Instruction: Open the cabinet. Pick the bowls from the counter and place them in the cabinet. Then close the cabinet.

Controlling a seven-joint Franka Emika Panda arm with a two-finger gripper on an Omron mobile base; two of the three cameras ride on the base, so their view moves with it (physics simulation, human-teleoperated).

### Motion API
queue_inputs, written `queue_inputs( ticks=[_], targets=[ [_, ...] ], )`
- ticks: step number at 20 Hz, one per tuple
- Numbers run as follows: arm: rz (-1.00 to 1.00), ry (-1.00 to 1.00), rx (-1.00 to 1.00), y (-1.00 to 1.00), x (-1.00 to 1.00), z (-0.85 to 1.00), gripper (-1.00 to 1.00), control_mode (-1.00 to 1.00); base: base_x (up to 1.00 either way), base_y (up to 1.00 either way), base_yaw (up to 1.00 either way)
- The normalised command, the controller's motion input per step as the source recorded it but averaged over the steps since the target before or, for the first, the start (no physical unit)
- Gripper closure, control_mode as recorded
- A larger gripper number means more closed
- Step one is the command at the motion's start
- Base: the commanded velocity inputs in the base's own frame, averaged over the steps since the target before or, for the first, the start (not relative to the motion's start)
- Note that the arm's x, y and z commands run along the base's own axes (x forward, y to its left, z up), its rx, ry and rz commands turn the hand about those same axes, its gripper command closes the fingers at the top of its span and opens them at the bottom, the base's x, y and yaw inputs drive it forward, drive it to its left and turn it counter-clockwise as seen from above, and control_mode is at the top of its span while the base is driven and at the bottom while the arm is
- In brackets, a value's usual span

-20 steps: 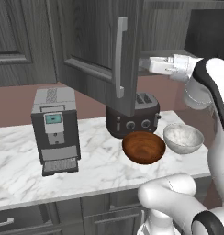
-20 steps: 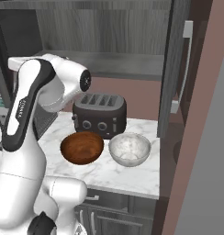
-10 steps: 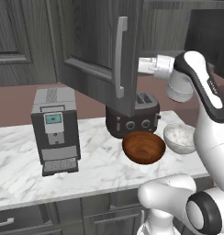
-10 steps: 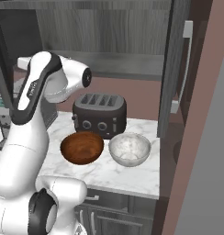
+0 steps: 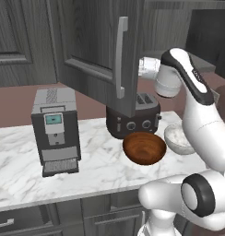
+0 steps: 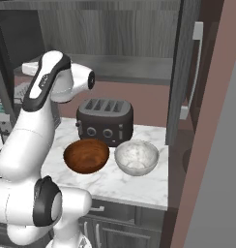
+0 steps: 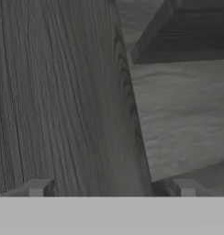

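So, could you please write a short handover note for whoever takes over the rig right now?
Gripper: open, holding nothing, right up against the inner face of the left cabinet door.
Cabinet: left door partly open; right door open too.
Brown bowl and pale bowl: side by side on the counter, in front of the toaster.
Under way: opening.
Left: place both bowls inside, close the doors.

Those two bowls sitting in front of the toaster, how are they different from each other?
The brown bowl is glossy, reddish and wood-like; the pale bowl is grey-white and speckled. From the right base view the brown bowl sits nearer the arm, and the pale bowl nearer the open right cabinet door. Both are round, upright, similar in size, apparently empty, and rest on the marble counter before the black toaster.
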Motion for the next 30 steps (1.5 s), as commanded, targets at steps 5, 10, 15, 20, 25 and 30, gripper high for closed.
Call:
queue_inputs(
  ticks=[5, 10, 15, 20, 25, 30],
  targets=[
    [0.04, -0.07, -0.01, 0.65, 0.0, 0.0, -1.0, -1.0, 0.0, 0.0, 0.0],
    [0.07, -0.06, -0.01, 0.72, -0.17, 0.0, -1.0, -1.0, 0.0, 0.0, 0.0],
    [0.14, -0.01, 0.0, 0.83, -0.7, 0.0, -1.0, -1.0, 0.0, 0.0, 0.0],
    [0.13, 0.0, 0.0, 1.0, -0.68, 0.0, -1.0, -1.0, 0.0, 0.0, 0.0],
    [0.05, -0.03, 0.0, 0.92, -0.33, 0.0, -1.0, -1.0, 0.0, 0.0, 0.0],
    [0.01, 0.01, -0.01, 0.05, 0.03, 0.0, -1.0, -1.0, 0.0, 0.0, 0.0]
  ],
)
